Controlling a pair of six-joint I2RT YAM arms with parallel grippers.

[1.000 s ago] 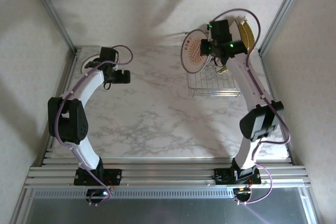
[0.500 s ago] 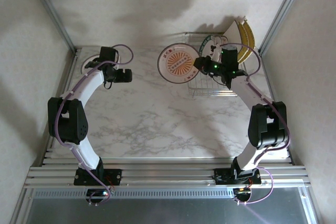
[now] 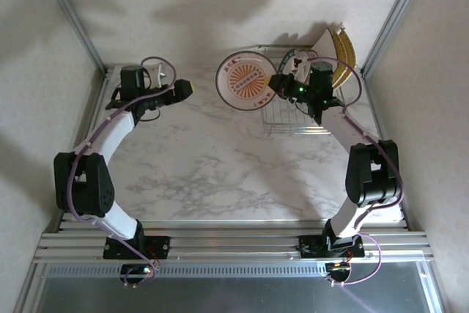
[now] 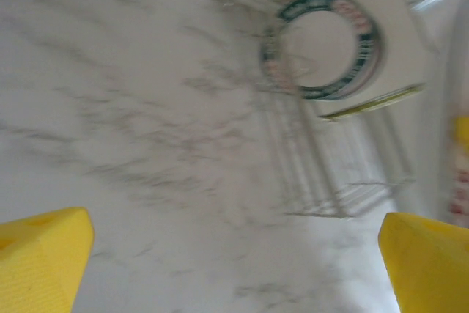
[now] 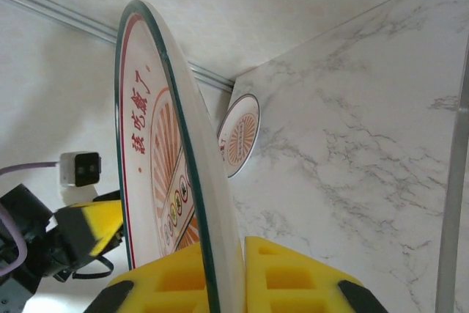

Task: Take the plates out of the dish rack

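Round white plate with red-orange centre and dark rim (image 3: 245, 80): held in the air over the marble desk (image 3: 220, 159), just left of the silver wire dish rack (image 3: 297, 119) | right tool (image 3: 278, 84): clamped on the plate's rim | left tool (image 3: 183, 90): jaws spread wide, well apart from the plate

robot-manipulation test cell in a laboratory setting. a marble-patterned worktop (image 3: 220, 174) is boxed in by plain white panels (image 3: 183, 20) set between slanting aluminium posts (image 3: 69, 16); at its near edge, slotted aluminium rails (image 3: 234, 240) carry the bolted bases of the left arm (image 3: 80, 181) and the right arm (image 3: 374, 174), both white and black. the dish rack (image 3: 289, 119) and a printed plate (image 3: 245, 80) are household ware, but everything around them is bare engineering framing.
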